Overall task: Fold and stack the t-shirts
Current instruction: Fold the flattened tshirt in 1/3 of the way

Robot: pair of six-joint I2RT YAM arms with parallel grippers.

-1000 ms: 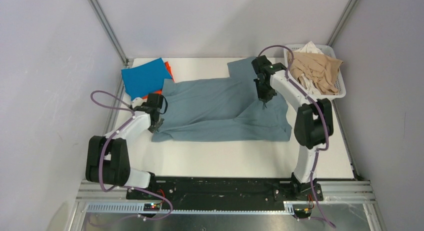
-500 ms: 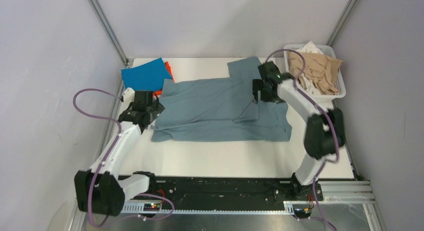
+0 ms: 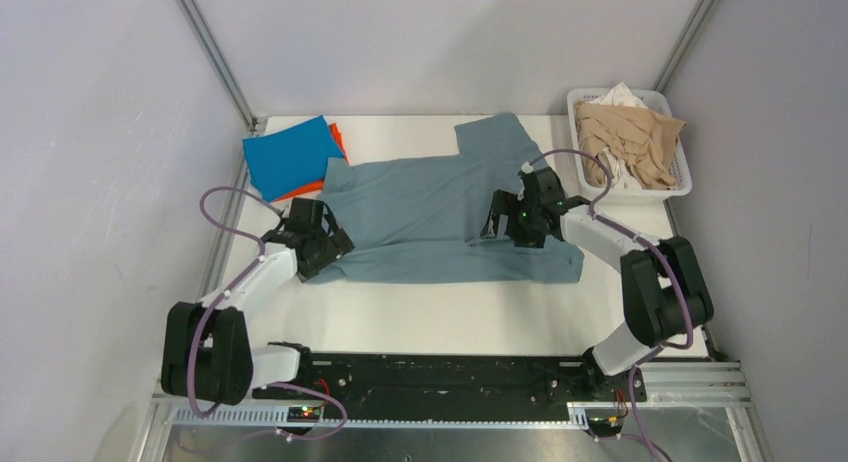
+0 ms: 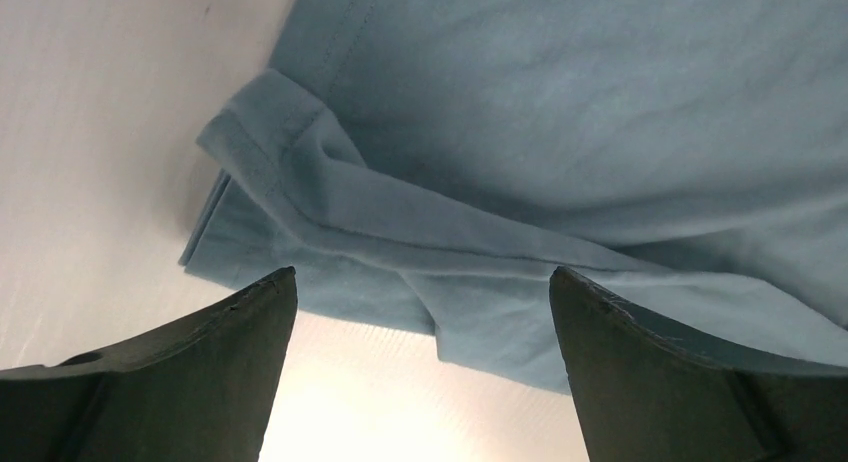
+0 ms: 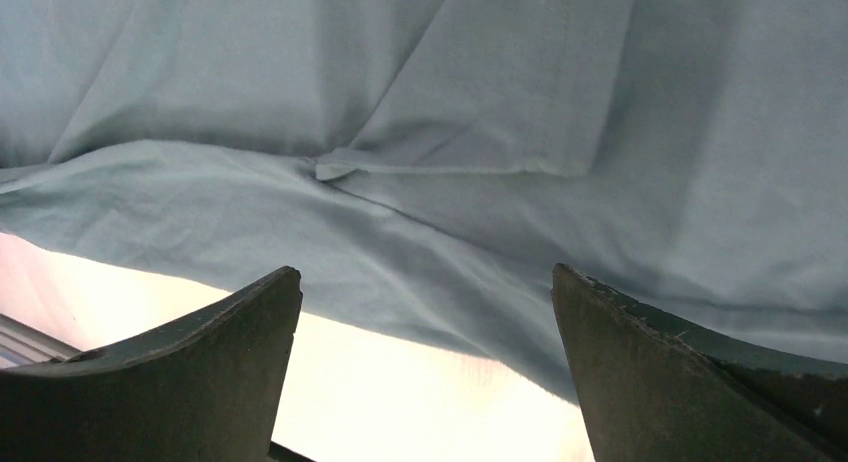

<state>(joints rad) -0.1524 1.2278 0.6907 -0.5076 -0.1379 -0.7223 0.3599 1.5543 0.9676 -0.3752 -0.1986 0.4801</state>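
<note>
the big grey-blue soft cloth t-shirt (image 3: 430, 212) lies spread on the middle of the white table (image 3: 450, 317); it looks light and floppy, best pinched at a hem or sleeve edge. the left gripper (image 3: 330, 250) and right gripper (image 3: 500, 225) hang over it, jaws wide apart, holding nothing. no writing shows.

Both hands have opened and let go of the grey-blue shirt (image 3: 420, 207). The left hand (image 3: 333, 252) now sits low at its near left corner. The right hand (image 3: 494, 227) has moved nearer, beside a fresh fold (image 5: 450, 160).
</note>
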